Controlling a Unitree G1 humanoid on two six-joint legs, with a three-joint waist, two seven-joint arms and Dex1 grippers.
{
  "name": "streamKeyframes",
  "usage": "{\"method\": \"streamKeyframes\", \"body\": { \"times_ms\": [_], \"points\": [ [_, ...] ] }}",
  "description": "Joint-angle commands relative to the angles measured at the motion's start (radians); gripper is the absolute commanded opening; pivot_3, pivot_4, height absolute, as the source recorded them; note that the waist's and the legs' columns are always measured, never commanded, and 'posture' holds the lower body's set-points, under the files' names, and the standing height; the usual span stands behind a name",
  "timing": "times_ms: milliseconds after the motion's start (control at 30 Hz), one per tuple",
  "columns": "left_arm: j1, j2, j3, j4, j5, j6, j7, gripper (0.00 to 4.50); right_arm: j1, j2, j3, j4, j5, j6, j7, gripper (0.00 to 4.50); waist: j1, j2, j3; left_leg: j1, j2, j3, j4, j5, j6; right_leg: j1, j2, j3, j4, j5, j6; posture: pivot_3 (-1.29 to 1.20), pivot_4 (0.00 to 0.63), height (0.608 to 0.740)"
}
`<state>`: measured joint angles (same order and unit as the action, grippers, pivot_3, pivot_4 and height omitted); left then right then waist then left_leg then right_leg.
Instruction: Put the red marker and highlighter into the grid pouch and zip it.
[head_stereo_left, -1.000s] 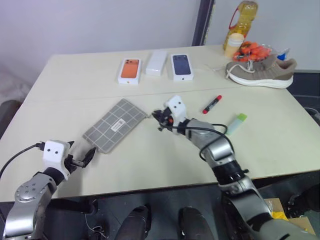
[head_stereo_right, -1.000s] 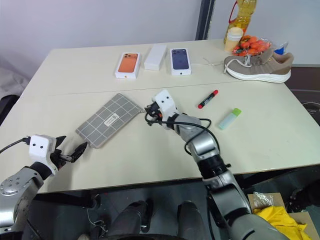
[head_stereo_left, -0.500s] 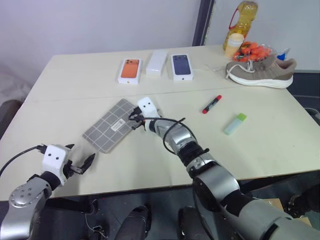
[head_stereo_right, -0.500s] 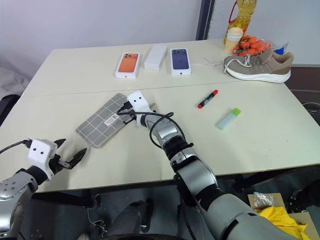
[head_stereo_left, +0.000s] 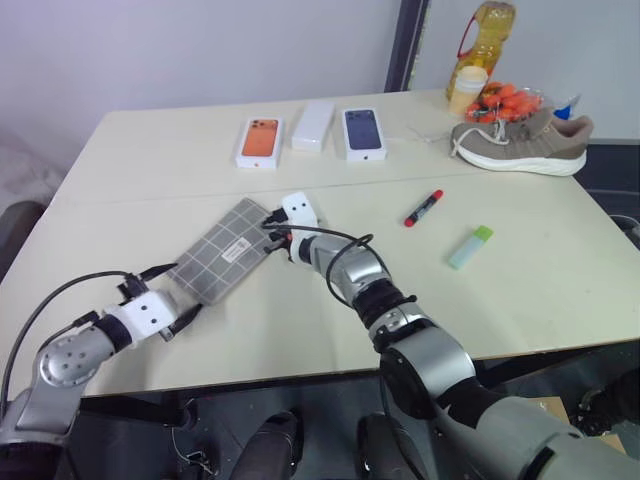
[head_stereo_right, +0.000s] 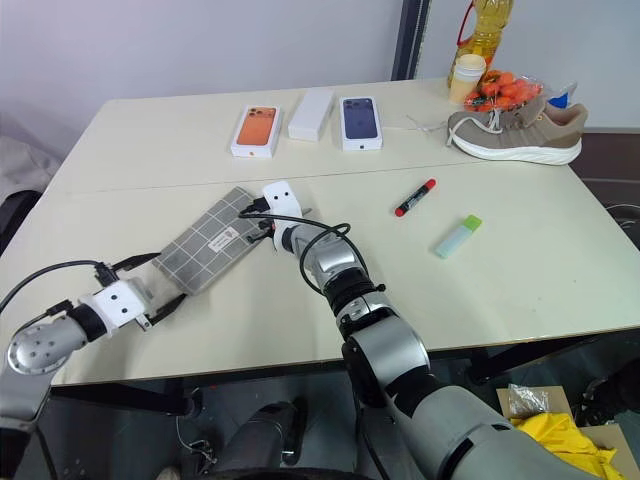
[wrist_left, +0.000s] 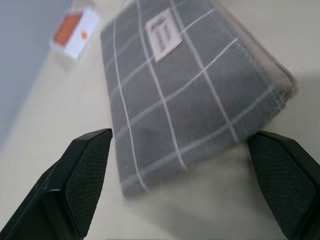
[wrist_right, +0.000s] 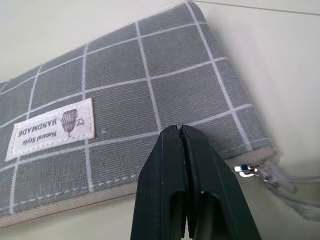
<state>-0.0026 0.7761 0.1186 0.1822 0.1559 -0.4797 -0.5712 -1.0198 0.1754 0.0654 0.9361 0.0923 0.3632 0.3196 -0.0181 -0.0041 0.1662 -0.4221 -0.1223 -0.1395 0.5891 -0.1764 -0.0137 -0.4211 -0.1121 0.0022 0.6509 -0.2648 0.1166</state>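
The grid pouch (head_stereo_left: 225, 250) lies flat on the table, grey with white lines and a small white label. My left gripper (head_stereo_left: 180, 296) is open wide, its fingers (wrist_left: 75, 180) on either side of the pouch's near end (wrist_left: 190, 100). My right gripper (wrist_right: 182, 132) is shut with nothing in it, its tips over the pouch's far corner, just beside the beige zipper pull (wrist_right: 272, 177). Off to the right, apart from both grippers, lie the red marker (head_stereo_left: 424, 208) and the green-capped highlighter (head_stereo_left: 470, 247).
Three phone boxes (head_stereo_left: 313, 125) stand in a row at the back of the table. A beige shoe (head_stereo_left: 520, 140), a bag of orange items (head_stereo_left: 505, 100) and an oil bottle (head_stereo_left: 482, 50) crowd the back right corner.
My right gripper swung left from the table's middle to the pouch's zipper corner and has held there. My left gripper rolled over and came up around the pouch's near end.
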Motion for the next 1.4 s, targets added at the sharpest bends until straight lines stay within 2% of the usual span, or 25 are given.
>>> {"method": "streamKeyframes", "body": {
  "times_ms": [33, 133, 300, 333, 400, 633, 800, 900, 1033, 1133, 1233, 1400],
  "points": [
    [-0.063, 0.010, -0.089, 0.129, 0.122, -0.132, 0.052, 4.50, -0.023, 0.018, -0.010, -0.011, 0.003, -0.021, 0.002, 0.07, 0.002, 0.001, 0.000, 0.000, 0.000, 0.000, 0.000, 0.000, 0.000, 0.000, 0.000, 0.000, 0.000, 0.000, 0.000, 0.00, 0.150, 0.740],
    [-0.130, 0.014, -0.125, 0.210, 0.191, -0.222, 0.118, 4.50, -0.022, 0.021, -0.010, -0.019, 0.003, -0.022, 0.002, 0.07, 0.004, 0.001, -0.001, 0.001, 0.000, 0.000, 0.000, 0.000, 0.000, 0.001, 0.000, 0.000, 0.001, 0.000, 0.000, 0.00, 0.150, 0.740],
    [-0.203, 0.011, -0.154, 0.293, 0.225, -0.315, 0.189, 4.50, -0.016, 0.020, -0.010, -0.027, 0.002, -0.022, 0.001, 0.07, 0.000, 0.001, -0.001, 0.001, 0.000, 0.000, 0.000, 0.001, 0.000, 0.000, 0.000, 0.000, 0.003, 0.000, 0.000, 0.00, 0.150, 0.740],
    [-0.212, 0.011, -0.159, 0.304, 0.224, -0.329, 0.196, 4.25, -0.015, 0.020, -0.010, -0.027, 0.002, -0.022, 0.001, 0.02, -0.001, 0.001, -0.001, 0.001, 0.000, 0.000, 0.000, 0.001, 0.000, 0.000, 0.000, 0.000, 0.003, 0.000, 0.000, 0.00, 0.150, 0.740],
    [-0.227, 0.006, -0.167, 0.321, 0.206, -0.353, 0.198, 3.61, -0.015, 0.019, -0.010, -0.029, 0.002, -0.022, 0.002, 0.00, -0.003, 0.001, -0.001, 0.001, 0.000, 0.000, 0.000, 0.001, 0.000, 0.000, 0.000, 0.000, 0.003, 0.000, 0.000, 0.00, 0.150, 0.740],
    [-0.238, 0.004, -0.186, 0.345, 0.159, -0.375, 0.179, 0.02, -0.013, 0.014, -0.030, -0.054, 0.017, -0.037, 0.000, 0.00, -0.005, 0.001, -0.001, 0.001, 0.000, 0.000, 0.000, 0.001, 0.000, 0.000, 0.000, 0.000, 0.003, 0.000, 0.000, 0.00, 0.150, 0.740],
    [-0.214, -0.051, -0.150, 0.251, -0.013, -0.232, 0.119, 0.02, 0.016, -0.031, -0.012, -0.159, -0.014, -0.108, 0.003, 0.00, -0.005, 0.002, -0.001, 0.001, 0.000, 0.000, 0.000, 0.001, 0.000, 0.000, 0.000, 0.001, 0.003, 0.000, 0.000, 0.00, 0.150, 0.740],
    [-0.192, -0.109, -0.130, 0.100, -0.145, -0.055, 0.080, 0.00, 0.060, -0.101, -0.004, -0.311, -0.021, -0.102, 0.031, 0.78, -0.002, 0.001, -0.001, 0.000, 0.000, 0.000, 0.001, 0.001, 0.000, 0.000, 0.000, 0.000, 0.003, 0.000, 0.001, 0.00, 0.150, 0.740],
    [-0.173, -0.164, -0.133, -0.068, -0.203, 0.099, 0.061, 0.00, 0.143, -0.236, 0.000, -0.523, -0.021, -0.017, 0.085, 2.85, -0.003, 0.001, -0.001, -0.004, -0.001, -0.001, 0.005, 0.001, 0.000, -0.002, 0.000, 0.000, 0.003, 0.000, 0.001, 0.00, 0.150, 0.740],
    [-0.181, -0.200, -0.140, -0.104, -0.201, 0.153, 0.070, 0.00, 0.220, -0.344, 0.045, -0.592, -0.064, 0.025, 0.137, 4.39, -0.004, 0.001, -0.001, -0.003, 0.000, 0.000, 0.004, 0.001, 0.000, 0.001, 0.000, 0.000, 0.004, 0.000, 0.001, 0.00, 0.150, 0.740],
    [-0.197, -0.232, -0.153, -0.131, -0.191, 0.188, 0.068, 0.00, 0.263, -0.394, 0.053, -0.617, -0.065, 0.051, 0.165, 4.39, -0.009, 0.001, -0.001, -0.003, 0.000, 0.001, 0.003, 0.001, 0.001, 0.001, 0.000, 0.000, 0.004, 0.000, 0.001, 0.00, 0.150, 0.740],
    [-0.218, -0.272, -0.175, -0.146, -0.181, 0.213, 0.052, 0.00, 0.291, -0.400, 0.063, -0.648, -0.056, 0.089, 0.194, 4.39, -0.025, 0.001, -0.001, -0.004, 0.000, 0.001, 0.004, 0.001, 0.000, 0.001, 0.000, 0.001, 0.004, 0.000, 0.001, 0.00, 0.150, 0.740]
  ]
}}
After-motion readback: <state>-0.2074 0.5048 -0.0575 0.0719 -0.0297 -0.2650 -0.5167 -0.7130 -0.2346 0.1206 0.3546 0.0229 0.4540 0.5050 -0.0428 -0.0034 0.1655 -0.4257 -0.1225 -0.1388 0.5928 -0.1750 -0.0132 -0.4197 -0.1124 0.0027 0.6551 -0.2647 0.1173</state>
